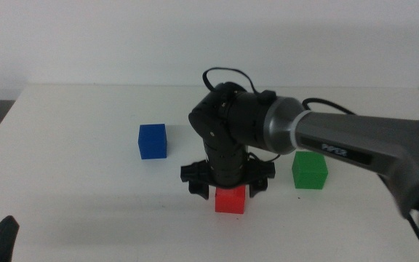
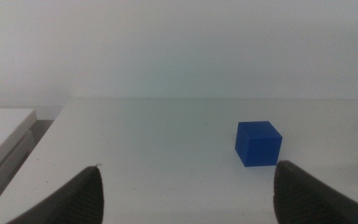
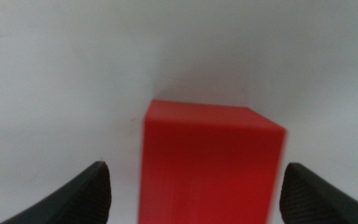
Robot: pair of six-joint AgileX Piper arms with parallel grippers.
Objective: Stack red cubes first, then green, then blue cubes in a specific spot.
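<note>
middle view: right gripper (image 1: 229, 183) hangs over the red cube (image 1: 230, 199) on the white table (image 1: 86, 145), its body hiding the cube's top; blue cube (image 1: 152, 140) and green cube (image 1: 310, 170) flank it, well apart. left wrist view: left gripper (image 2: 185, 186) spread wide, empty, blue cube (image 2: 258, 143) ahead of its fingers. right wrist view: red cube (image 3: 210, 163) between the spread fingers, untouched, lower part cut off.
</note>
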